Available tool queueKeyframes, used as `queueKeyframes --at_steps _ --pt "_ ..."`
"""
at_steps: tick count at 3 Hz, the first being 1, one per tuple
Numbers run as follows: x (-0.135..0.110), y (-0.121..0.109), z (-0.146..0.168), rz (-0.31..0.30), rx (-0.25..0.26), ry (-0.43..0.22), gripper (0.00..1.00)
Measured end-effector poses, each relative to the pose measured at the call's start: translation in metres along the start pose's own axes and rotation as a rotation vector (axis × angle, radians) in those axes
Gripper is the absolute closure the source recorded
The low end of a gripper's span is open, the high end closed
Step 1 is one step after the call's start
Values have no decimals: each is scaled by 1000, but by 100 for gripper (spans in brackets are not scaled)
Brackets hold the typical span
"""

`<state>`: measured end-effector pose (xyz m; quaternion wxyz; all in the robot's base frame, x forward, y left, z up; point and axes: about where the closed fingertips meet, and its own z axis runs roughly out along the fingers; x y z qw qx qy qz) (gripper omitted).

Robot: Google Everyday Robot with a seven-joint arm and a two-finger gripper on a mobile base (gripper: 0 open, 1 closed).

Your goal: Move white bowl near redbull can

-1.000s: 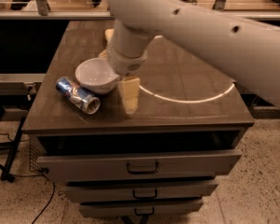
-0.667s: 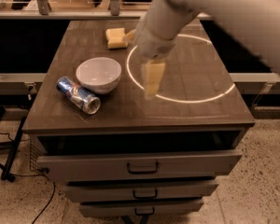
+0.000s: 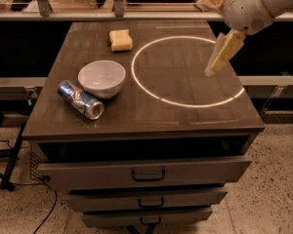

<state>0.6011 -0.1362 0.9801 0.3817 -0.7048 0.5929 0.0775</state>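
The white bowl [image 3: 101, 77] stands upright on the left part of the dark tabletop [image 3: 151, 118]. The redbull can [image 3: 81, 99] lies on its side just in front and to the left of the bowl, its silver top toward the front, almost touching the bowl. My gripper [image 3: 212, 69] hangs from the white arm at the upper right, above the right side of the table, far from the bowl and the can. It holds nothing.
A pale yellow sponge [image 3: 121, 40] lies at the back of the table, behind the bowl. A bright ring of light [image 3: 185, 102] marks the table's middle and right. Drawers [image 3: 147, 173] sit below the top, the upper one slightly open. A shelf runs behind.
My arm has drawn away from the bowl, going right and up to the table's right side. The bowl and the can stay where they were.
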Motion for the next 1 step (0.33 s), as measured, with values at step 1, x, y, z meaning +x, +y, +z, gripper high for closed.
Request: queueKeyframes --at_steps 1 --pt "-18 -4 -2 -18 10 -26 0"
